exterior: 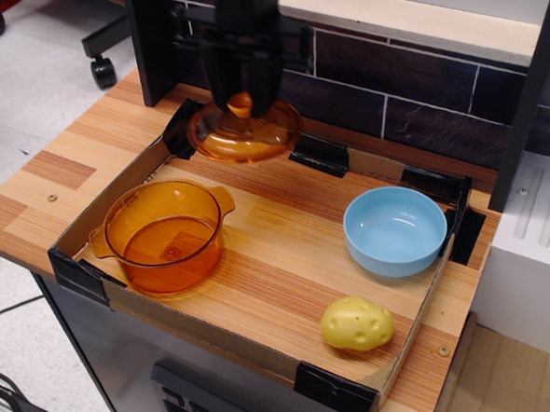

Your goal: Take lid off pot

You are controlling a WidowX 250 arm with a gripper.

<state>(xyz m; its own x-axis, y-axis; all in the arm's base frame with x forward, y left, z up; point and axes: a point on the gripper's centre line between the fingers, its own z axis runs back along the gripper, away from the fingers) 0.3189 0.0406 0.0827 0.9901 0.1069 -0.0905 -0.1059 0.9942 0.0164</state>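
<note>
The orange-amber pot [165, 236] stands open at the left of the tray, with no lid on it. The orange-amber lid [243, 133] hangs in the air above the tray's back middle, up and to the right of the pot. My gripper [241, 103] is shut on the lid's knob from above. The black arm rises behind it and blurs a little.
A light blue bowl [395, 229] sits at the right of the cardboard tray [218, 336]. A yellow potato-like toy [357, 323] lies at the front right. A dark tiled wall [390, 96] runs along the back, close behind the lid. A white block [534, 246] stands to the right.
</note>
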